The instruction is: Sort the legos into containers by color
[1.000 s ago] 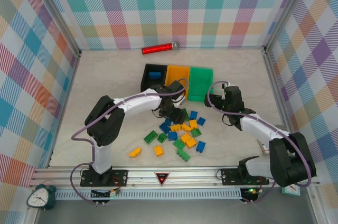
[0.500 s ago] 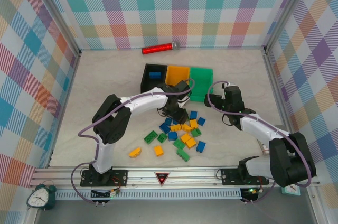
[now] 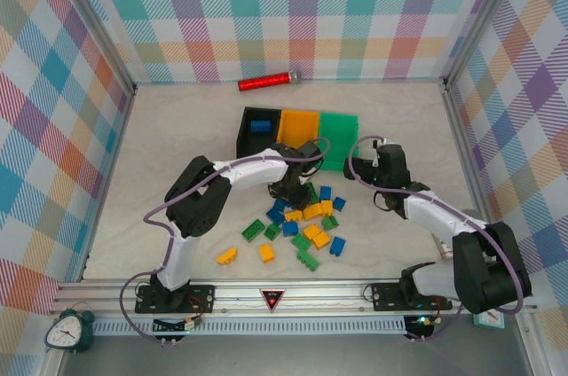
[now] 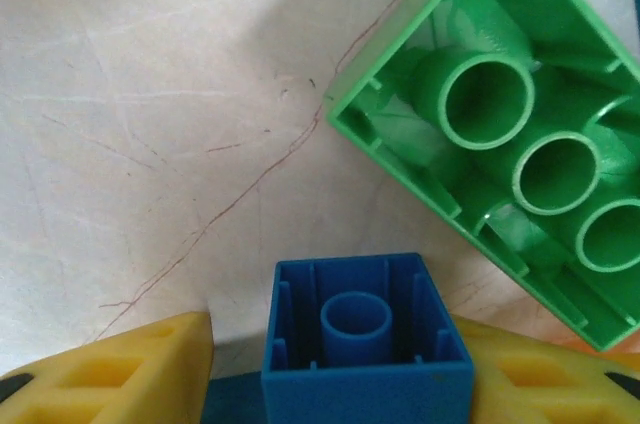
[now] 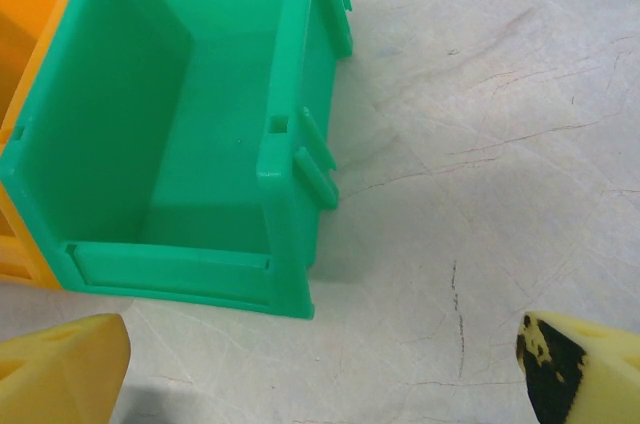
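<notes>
your left gripper [image 4: 365, 379] is down at the far edge of the lego pile, jaws part open with a small blue brick [image 4: 366, 329] squarely between them, hollow side up. one yellow fingertip [image 4: 130, 369] stands just off its side, so i'd judge it bracketed, not yet gripped. it's near square, so there's no long axis to line up. an upturned green brick [image 4: 500, 124] lies just beyond, slanted. the black bin [image 3: 244, 132] sits farther back and left. your right gripper [image 5: 320, 369] is wide open and empty beside the green bin [image 5: 290, 174].
</notes>
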Controlling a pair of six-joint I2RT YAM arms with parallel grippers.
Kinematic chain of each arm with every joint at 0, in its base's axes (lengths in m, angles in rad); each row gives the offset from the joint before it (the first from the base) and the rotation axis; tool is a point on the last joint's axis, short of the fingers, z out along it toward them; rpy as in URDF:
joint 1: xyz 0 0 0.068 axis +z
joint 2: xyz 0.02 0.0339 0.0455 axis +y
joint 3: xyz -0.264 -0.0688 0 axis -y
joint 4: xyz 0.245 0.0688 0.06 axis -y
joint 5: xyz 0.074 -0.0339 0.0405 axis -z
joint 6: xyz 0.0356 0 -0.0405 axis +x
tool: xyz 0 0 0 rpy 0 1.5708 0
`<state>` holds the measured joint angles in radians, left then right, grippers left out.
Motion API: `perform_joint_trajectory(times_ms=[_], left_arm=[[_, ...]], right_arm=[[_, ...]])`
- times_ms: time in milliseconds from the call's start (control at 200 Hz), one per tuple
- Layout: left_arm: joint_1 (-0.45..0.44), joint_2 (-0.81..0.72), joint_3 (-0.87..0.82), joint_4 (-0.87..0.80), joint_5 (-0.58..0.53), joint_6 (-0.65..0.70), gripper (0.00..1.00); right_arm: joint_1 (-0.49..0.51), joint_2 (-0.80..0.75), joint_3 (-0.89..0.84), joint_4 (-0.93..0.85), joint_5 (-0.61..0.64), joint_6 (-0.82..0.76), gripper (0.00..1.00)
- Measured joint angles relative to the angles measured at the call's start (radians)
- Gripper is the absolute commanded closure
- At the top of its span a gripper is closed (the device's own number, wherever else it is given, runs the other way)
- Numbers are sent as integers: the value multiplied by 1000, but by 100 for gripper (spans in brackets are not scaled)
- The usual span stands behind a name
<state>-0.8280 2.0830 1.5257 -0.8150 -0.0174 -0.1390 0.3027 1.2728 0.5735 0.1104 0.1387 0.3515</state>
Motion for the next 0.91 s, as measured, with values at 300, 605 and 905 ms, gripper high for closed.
perform_joint_trajectory(times_ms=[300,605,905], left_arm=[[8,-22,-24,9,9,-21,65],[64,-128,-33,13,23,-31,65],[261,-207,46,6,8,-36,65]], right_arm=[[3,0,1,0,0,0,1],[5,0,1,0,0,0,1],[5,0,1,0,-1,0,1]])
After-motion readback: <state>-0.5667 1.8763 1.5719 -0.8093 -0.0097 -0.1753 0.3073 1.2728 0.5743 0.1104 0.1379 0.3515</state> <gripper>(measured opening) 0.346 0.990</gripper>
